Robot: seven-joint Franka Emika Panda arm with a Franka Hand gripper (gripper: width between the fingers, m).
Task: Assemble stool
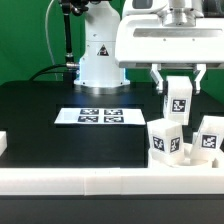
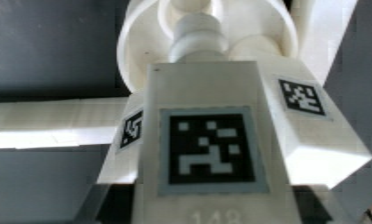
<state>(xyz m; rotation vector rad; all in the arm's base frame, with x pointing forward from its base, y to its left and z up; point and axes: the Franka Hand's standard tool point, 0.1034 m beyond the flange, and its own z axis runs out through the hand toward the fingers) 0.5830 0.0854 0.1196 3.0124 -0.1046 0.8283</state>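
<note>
My gripper [image 1: 178, 86] is shut on a white stool leg [image 1: 178, 101] with a black-and-white tag and holds it upright in the air at the exterior view's right. Two other tagged legs [image 1: 165, 137] [image 1: 210, 137] stand just below it, behind the front rail. The round seat is mostly hidden there; only a low white part [image 1: 187, 158] shows between them. In the wrist view the held leg [image 2: 208, 140] fills the picture, its narrow end [image 2: 197, 35] pointing at the rounded white seat [image 2: 151, 45]. The dark fingers [image 2: 98, 206] flank the leg's base.
The marker board [image 1: 100, 116] lies flat on the black table at the middle. A long white border rail [image 1: 100, 182] runs along the front, with a short white end piece [image 1: 3, 146] at the exterior view's left. The arm's white base [image 1: 100, 55] stands at the back.
</note>
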